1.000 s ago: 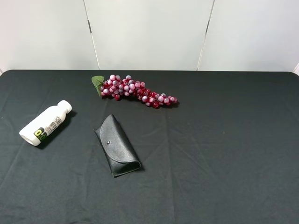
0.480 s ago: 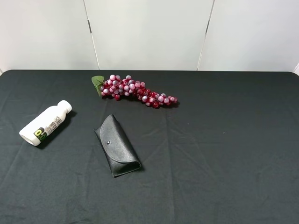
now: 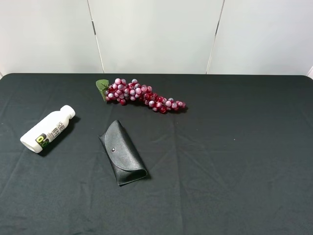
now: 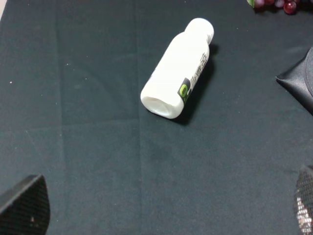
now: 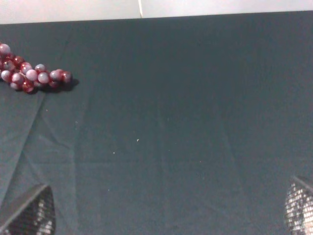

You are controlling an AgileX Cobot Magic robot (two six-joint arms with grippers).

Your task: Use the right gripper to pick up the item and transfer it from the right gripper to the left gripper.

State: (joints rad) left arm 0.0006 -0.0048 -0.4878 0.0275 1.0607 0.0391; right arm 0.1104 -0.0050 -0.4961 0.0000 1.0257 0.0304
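The item, a small white bottle (image 3: 47, 129) with a white cap and a green band, lies on its side at the left of the black table. It also shows in the left wrist view (image 4: 179, 66), its base towards the camera. My left gripper (image 4: 166, 215) is open and empty, only its two fingertips (image 4: 24, 208) showing, with the bottle well beyond them. My right gripper (image 5: 168, 210) is open and empty over bare cloth on the right side, far from the bottle. Neither arm shows in the exterior high view.
A black glasses case (image 3: 122, 152) lies left of the table's middle; its corner shows in the left wrist view (image 4: 299, 83). A red grape bunch (image 3: 139, 94) lies at the back, and its end shows in the right wrist view (image 5: 32, 76). White wall panels stand behind the table.
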